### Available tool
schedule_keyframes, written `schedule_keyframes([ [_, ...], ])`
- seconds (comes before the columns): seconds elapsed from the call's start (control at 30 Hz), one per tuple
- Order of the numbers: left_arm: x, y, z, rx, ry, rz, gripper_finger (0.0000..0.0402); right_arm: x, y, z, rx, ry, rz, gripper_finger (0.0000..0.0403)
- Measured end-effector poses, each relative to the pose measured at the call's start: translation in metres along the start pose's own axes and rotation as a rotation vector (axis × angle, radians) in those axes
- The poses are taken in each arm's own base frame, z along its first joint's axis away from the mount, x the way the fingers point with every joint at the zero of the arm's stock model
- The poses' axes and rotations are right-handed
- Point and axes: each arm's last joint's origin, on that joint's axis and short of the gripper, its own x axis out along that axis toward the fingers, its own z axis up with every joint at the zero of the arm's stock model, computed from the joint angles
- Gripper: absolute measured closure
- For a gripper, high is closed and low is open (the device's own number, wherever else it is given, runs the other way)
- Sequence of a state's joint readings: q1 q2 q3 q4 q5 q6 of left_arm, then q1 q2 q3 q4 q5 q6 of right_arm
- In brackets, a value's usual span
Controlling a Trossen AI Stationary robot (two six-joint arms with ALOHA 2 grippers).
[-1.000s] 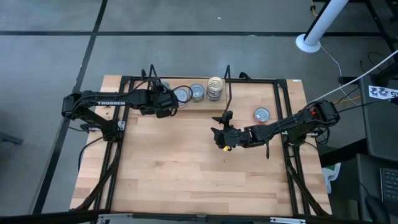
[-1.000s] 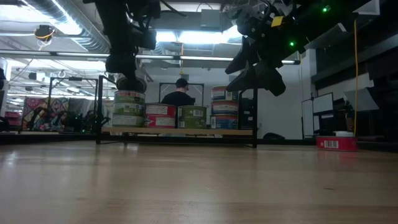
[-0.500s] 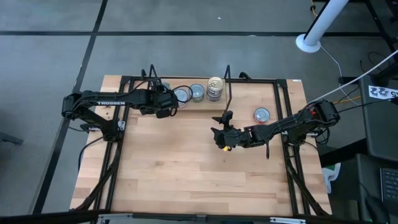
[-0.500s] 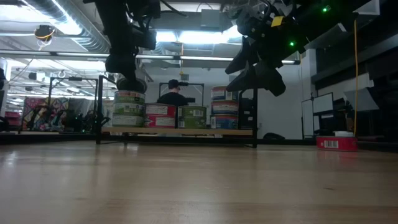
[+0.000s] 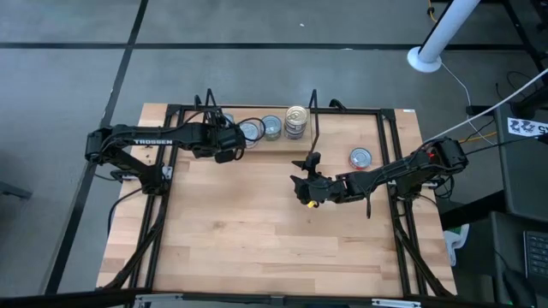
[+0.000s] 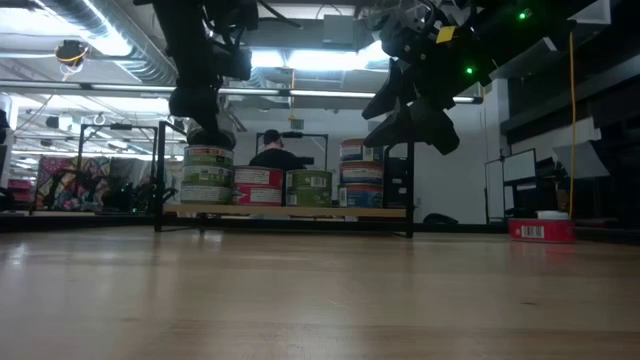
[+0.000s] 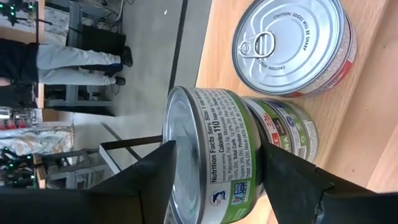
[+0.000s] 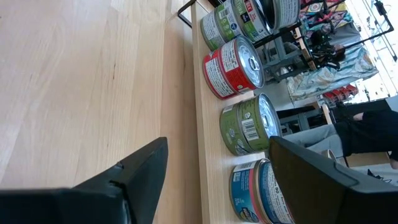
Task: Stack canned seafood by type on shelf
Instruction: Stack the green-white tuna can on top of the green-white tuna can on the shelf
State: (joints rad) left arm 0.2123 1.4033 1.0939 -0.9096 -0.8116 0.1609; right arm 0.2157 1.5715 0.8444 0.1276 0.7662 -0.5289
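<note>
Left gripper (image 7: 214, 177): fingers apart, either side of the top green can (image 7: 214, 152), far left on shelf (image 6: 290, 212)
Right gripper (image 5: 310, 190): open, holds nothing, table middle

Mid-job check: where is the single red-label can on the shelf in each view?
High view: red-label can, back edge, left of centre.
Low view, second from the left on the shelf.
Left wrist view, lid showing, beyond the near cans.
Right wrist view, second in the row.
Shared landmark: the green stack beside it, under the left gripper in the high view.
</note>
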Motion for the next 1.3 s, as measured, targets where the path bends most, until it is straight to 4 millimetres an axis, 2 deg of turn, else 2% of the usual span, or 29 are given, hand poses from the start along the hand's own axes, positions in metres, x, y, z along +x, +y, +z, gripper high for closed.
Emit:
schedule_keyframes([
  [0.43,0.0035,0.0032,-0.0026,-0.036,0.027,0.004,0.0176,0.0,0.0,0.0,0.0,0.0,0.0,0.0123],
  [0.77,0.0033,0.0024,-0.0069,-0.197,0.061,-0.001,0.0176,0.0,0.0,0.0,0.0,0.0,0.0,0.0123],
  [0.9,0.0032,0.0002,-0.0069,-0.289,0.065,-0.076,0.0176,0.0,0.0,0.0,0.0,0.0,0.0,0.0123],
  [1.3,0.0022,-0.0003,-0.0077,-0.328,0.069,-0.121,0.0176,0.0001,0.0001,-0.0001,0.0,0.0,0.0,0.0123],
])
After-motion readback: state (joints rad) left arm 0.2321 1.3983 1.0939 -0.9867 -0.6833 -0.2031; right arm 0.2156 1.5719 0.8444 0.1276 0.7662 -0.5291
